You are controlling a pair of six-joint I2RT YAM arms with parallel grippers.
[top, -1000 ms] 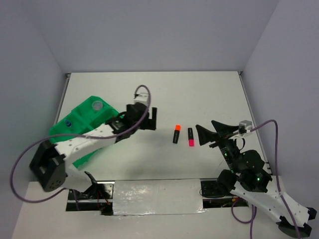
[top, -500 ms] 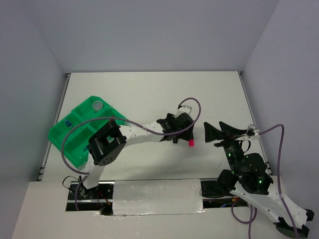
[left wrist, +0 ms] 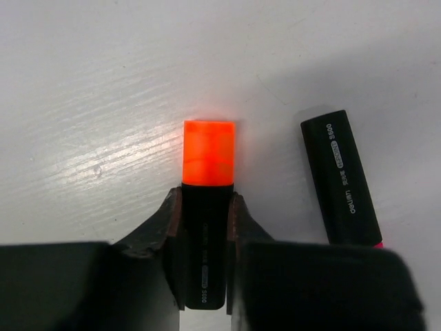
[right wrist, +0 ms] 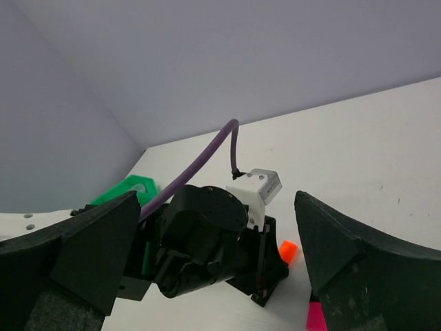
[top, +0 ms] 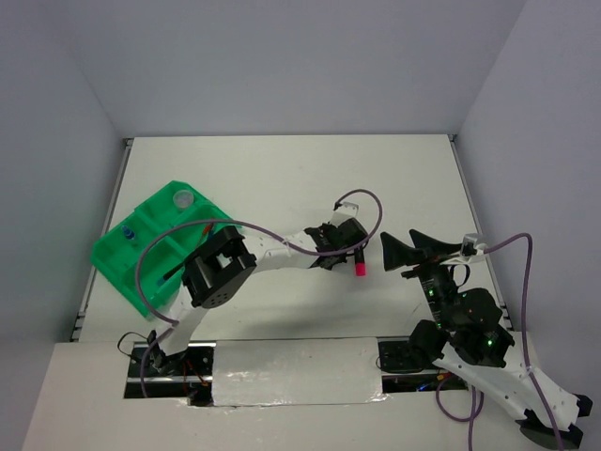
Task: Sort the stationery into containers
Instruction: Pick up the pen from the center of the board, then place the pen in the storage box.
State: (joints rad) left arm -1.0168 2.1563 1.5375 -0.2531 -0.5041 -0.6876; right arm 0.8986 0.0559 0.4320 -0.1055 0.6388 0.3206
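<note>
Tray (top: 111, 261) at left of table (top: 282, 169); tub (top: 182, 199) in its far compartment, bottle (top: 129, 231) in another, nearer-left. Mid-table, first highlighter (left wrist: 207, 255) sits between fingers of left gripper (left wrist: 204, 207), second highlighter (left wrist: 341, 179) just right of it. Right gripper (top: 413, 252) further right.

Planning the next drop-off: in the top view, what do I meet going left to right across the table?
green tray → left gripper, shut on the orange highlighter → pink highlighter → right gripper, open.
</note>
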